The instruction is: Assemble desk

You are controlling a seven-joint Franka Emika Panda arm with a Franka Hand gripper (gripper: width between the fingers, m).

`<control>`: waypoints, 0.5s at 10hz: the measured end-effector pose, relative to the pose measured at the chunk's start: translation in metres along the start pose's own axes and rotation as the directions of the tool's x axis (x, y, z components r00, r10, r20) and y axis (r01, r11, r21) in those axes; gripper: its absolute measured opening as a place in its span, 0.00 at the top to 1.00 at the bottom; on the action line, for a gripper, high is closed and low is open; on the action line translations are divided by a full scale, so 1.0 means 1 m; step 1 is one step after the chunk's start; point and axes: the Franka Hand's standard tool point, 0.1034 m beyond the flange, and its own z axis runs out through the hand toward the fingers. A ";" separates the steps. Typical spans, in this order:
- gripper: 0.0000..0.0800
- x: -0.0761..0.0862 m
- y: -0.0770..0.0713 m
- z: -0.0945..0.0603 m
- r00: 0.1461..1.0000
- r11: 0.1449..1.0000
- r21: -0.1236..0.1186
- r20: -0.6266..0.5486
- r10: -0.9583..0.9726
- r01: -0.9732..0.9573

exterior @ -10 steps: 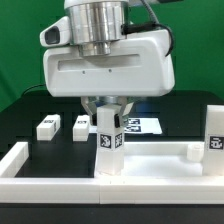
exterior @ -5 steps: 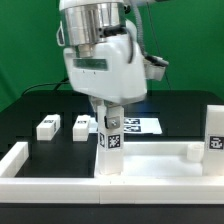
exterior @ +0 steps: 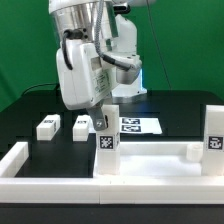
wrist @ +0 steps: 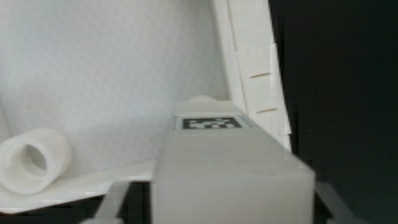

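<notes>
**Item:** desk leg point(exterior: 106, 148), standing upright on the desk top point(exterior: 150, 168), at its end on the exterior view's left; the top is lying on the bench point(exterior: 185, 105).

**Claw** point(exterior: 104, 122): gripping the leg's upper part, jaws narrow against both sides.

**Step, as judged:** seating the leg by twisting. This is calling for a plumb axis, light downward pressure and no sideways drag.

**Arm:** reaching down from above, with the wrist swung round and the hand body leaning toward the exterior view's left.

Black surface point(exterior: 180, 110), one small white tagged leg point(exterior: 45, 127) lying toward the exterior view's left, a second leg point(exterior: 81, 127) just beside it, marker board point(exterior: 141, 125) flat near the middle, wide white desk top point(exterior: 150, 165) in front, white border rail point(exterior: 18, 158) at its left.
</notes>
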 end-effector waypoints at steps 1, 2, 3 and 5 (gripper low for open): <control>0.52 -0.001 0.000 0.000 0.998 0.998 0.000 -0.003 -0.067 0.067; 0.52 -0.008 0.000 0.002 0.977 0.977 0.001 -0.018 -0.214 0.214; 0.29 -0.016 0.000 0.001 0.924 0.924 -0.004 -0.015 -0.383 0.383; 0.21 -0.025 -0.008 -0.003 0.754 0.754 0.016 -0.027 -0.656 0.656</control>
